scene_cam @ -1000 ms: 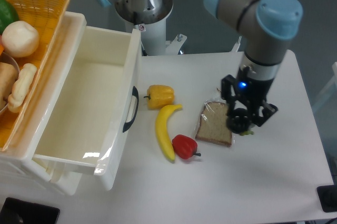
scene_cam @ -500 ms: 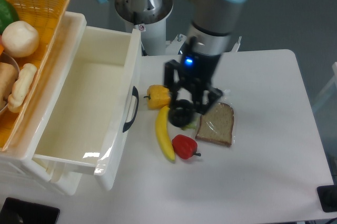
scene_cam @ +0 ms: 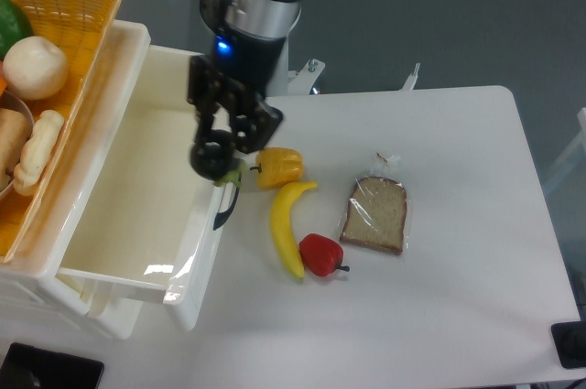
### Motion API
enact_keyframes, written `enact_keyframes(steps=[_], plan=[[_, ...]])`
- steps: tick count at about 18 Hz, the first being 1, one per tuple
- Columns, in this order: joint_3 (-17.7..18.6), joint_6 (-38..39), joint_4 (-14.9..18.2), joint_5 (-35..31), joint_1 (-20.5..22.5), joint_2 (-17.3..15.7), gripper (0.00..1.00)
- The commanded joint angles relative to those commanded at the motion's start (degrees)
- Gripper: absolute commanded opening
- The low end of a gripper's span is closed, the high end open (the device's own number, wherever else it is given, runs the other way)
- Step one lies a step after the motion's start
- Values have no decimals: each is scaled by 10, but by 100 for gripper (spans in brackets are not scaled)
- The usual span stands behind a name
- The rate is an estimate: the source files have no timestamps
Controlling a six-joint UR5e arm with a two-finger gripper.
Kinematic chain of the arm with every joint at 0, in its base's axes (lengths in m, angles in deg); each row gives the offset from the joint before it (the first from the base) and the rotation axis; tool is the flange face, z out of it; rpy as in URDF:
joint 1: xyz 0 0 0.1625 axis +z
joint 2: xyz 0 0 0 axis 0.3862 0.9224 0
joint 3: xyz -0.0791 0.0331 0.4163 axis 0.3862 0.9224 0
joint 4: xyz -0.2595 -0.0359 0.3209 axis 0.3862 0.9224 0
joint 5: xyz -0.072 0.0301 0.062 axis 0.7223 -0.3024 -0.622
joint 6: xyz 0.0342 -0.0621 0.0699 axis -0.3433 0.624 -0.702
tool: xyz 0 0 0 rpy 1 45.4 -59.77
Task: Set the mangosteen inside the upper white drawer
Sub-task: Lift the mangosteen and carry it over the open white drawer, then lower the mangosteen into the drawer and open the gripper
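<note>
Mangosteen (scene_cam: 212, 158): small, round, probably light and firm (smooth skin, may slip). Clamped across middle by gripper (scene_cam: 216, 153), over upper white drawer (scene_cam: 137, 197) front edge.

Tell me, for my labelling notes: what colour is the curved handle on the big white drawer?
Black. The curved handle shows in the fixed camera view, partly hidden by the claw.

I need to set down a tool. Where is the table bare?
Free: the table right of the bread slice, and its front edge below the red pepper. Crowded: between drawer and bread, with yellow pepper and banana.
</note>
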Motion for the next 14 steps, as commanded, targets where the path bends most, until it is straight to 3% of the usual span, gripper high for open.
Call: enact_keyframes(steps=[6, 10, 14], plan=[[25, -88, 14, -8, -21, 6, 16], [33, -100, 17, -17, -31, 14, 16], [33, -113, 17, -32, -47, 27, 32]])
